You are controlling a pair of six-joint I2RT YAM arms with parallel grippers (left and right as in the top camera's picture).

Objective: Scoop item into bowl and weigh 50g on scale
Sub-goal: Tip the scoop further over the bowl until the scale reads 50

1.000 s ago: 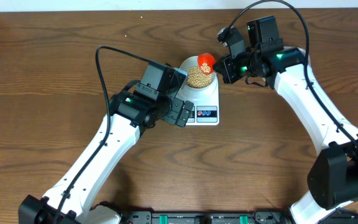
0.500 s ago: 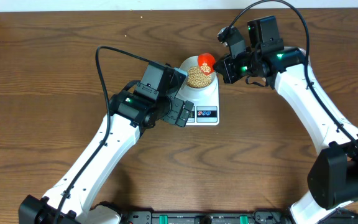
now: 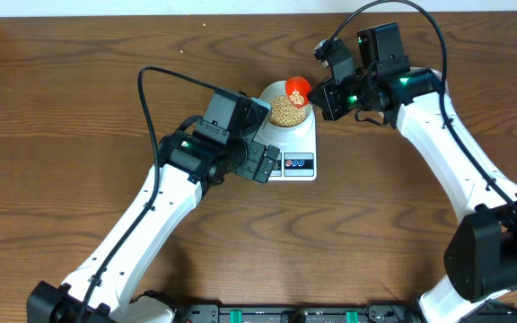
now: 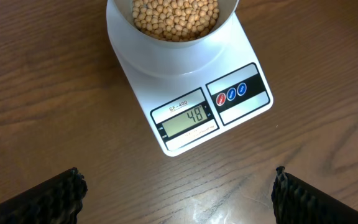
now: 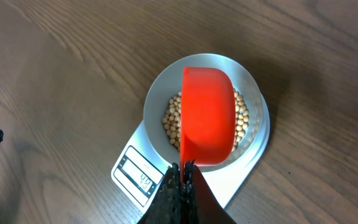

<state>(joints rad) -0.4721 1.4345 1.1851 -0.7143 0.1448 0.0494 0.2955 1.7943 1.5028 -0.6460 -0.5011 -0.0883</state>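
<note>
The pale bowl (image 3: 275, 93) stands on the white scale (image 3: 302, 144) and holds a heap of tan beans (image 3: 284, 111). In the left wrist view the scale (image 4: 244, 50) has a display (image 4: 186, 119) that reads 48, with the bowl (image 4: 166, 53) and beans (image 4: 176, 15) above it. My right gripper (image 5: 184, 169) is shut on the handle of a red scoop (image 5: 208, 115), which hangs tilted over the bowl (image 5: 151, 102) and covers part of the beans (image 5: 173, 121). My left gripper (image 4: 178, 186) is open over bare table just in front of the scale, nothing between its fingers (image 4: 55, 199).
The wooden table (image 3: 79, 99) stretches around the scale on all sides. The left arm (image 3: 187, 152) lies close against the scale's left front corner. The right arm (image 3: 438, 117) reaches in from the right, with its black cable arching over it.
</note>
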